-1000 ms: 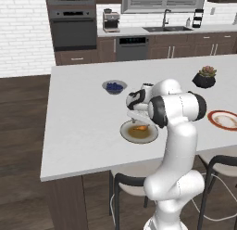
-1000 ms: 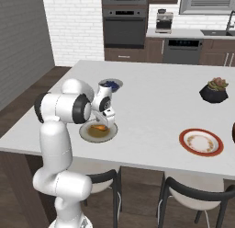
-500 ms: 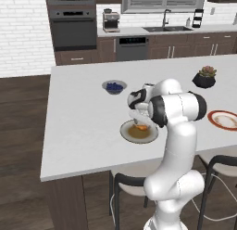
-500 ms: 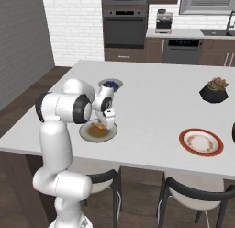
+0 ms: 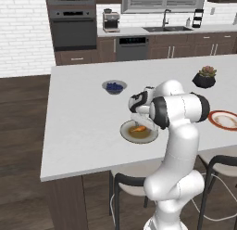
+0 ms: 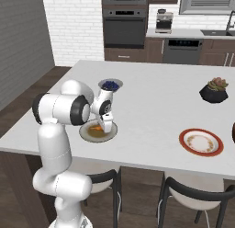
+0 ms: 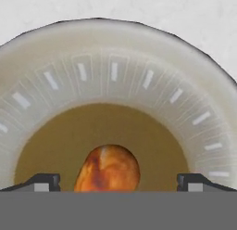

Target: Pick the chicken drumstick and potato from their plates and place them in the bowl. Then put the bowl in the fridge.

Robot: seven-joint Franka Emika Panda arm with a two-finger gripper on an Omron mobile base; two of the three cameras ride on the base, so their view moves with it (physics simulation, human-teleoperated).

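A home kitchen. A built-in oven (image 5: pixel 73 32), a sink (image 5: pixel 165 28) under a window (image 5: pixel 159 0), a coffee maker (image 5: pixel 110 21) and dark wood cabinets (image 5: pixel 185 50) line the white brick wall (image 5: pixel 23 34). Stools (image 6: pixel 188 195) stand at the pale bench (image 5: pixel 78 118)

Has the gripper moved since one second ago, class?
Yes. The gripper has come down closer to the grey plate and drumstick.

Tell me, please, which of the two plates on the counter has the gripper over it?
The grey-olive plate with the brownish centre, holding the chicken drumstick; the open gripper hangs over it. The red-rimmed white plate sits far off.
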